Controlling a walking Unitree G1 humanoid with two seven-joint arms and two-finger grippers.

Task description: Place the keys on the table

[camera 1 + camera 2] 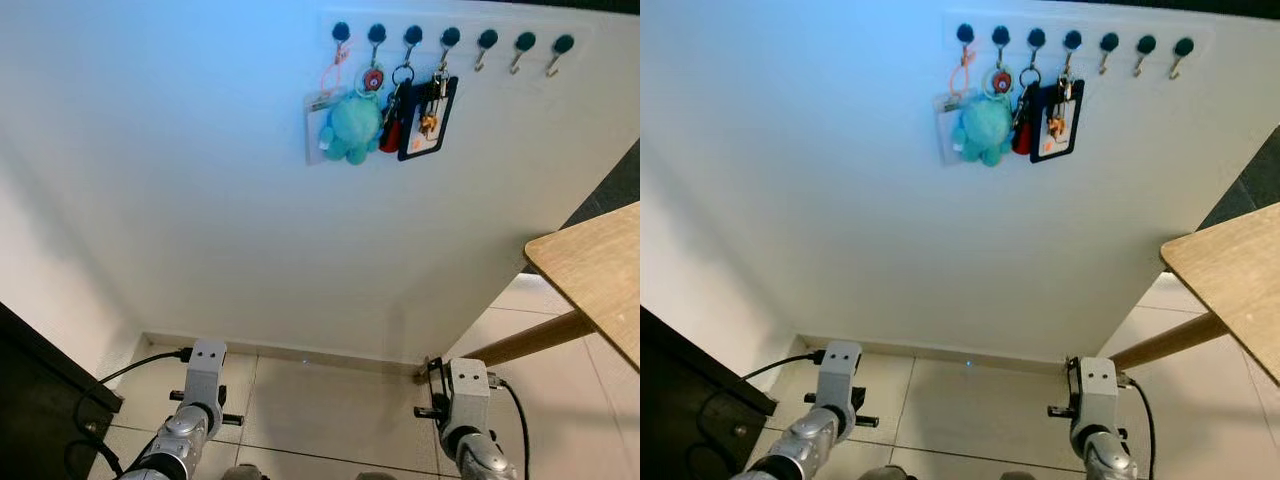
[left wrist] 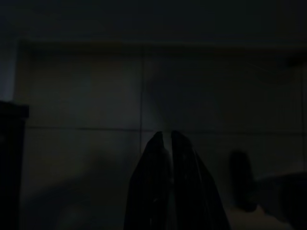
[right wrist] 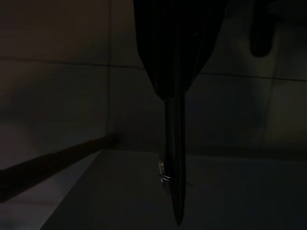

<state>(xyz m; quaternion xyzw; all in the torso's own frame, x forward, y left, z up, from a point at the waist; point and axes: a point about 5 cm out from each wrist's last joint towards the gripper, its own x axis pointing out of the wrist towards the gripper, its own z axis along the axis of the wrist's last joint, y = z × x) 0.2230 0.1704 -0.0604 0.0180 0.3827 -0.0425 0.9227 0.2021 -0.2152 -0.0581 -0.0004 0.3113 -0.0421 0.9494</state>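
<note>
Both silver arms hang low at the bottom of the head views, over pale floor tiles. The left claw (image 2: pixel 164 143) points at the dim floor with its two black fingers pressed together and nothing between them. The right claw (image 3: pixel 173 158) holds a thin, black-framed item with a small metal clip; it reads edge-on as one narrow dark blade beyond the fingertips.

The keys (image 1: pixel 398 105), a bunch with a red fob on a metal ring, hang high on the white wall from a row of round dark hooks (image 1: pixel 450 37). They are crowded between a teal plush toy (image 1: pixel 350 128) and a black card holder (image 1: pixel 430 120), with a clear badge sleeve (image 1: pixel 318 125) further along. The light wooden counter (image 1: pixel 595 270) juts in at the robot's right, well apart from the hooks.

The likely trouble is that crowding: a reach for the keys could catch the plush or the card holder instead, or pull several items off together. The ring may also snag on its hook if drawn straight out rather than lifted.
</note>
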